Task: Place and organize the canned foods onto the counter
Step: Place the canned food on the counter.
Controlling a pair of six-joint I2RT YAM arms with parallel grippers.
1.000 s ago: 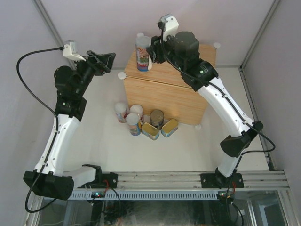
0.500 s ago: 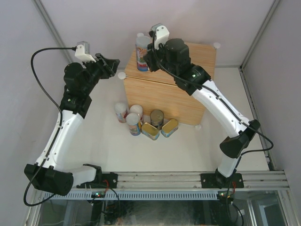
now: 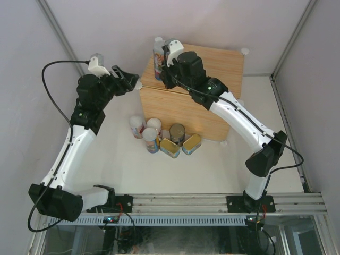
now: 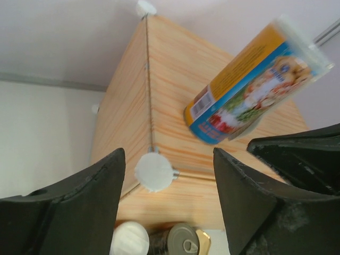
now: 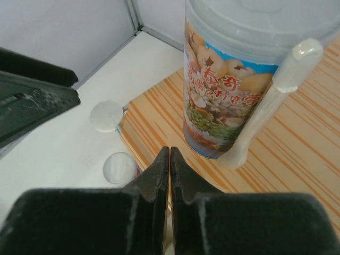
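Observation:
One tall white-lidded can (image 3: 158, 57) (image 4: 255, 79) (image 5: 234, 79) stands on the far-left corner of the wood-grain counter (image 3: 209, 149) (image 4: 170, 85) (image 5: 303, 159). My right gripper (image 3: 161, 79) (image 5: 169, 152) is shut and empty, just in front of that can over the counter's left edge. My left gripper (image 3: 134, 82) (image 4: 167, 159) is open and empty, facing the counter's white corner connector (image 4: 154, 171). On the table sit three white-lidded cans (image 3: 137, 126) (image 3: 154, 125) (image 3: 151, 139), a dark can (image 3: 177, 133) (image 4: 183, 239) and two gold tins (image 3: 170, 147) (image 3: 192, 143).
A white stick-like piece (image 5: 271, 106) runs down the side of the can on the counter. Grey walls and frame posts close in the back and sides. The arm bases and a metal rail (image 3: 175, 204) line the near edge.
The right gripper has closed and shifted left and lower beside the can on the counter. The left arm has swung right, bringing its gripper up to the counter's left corner.

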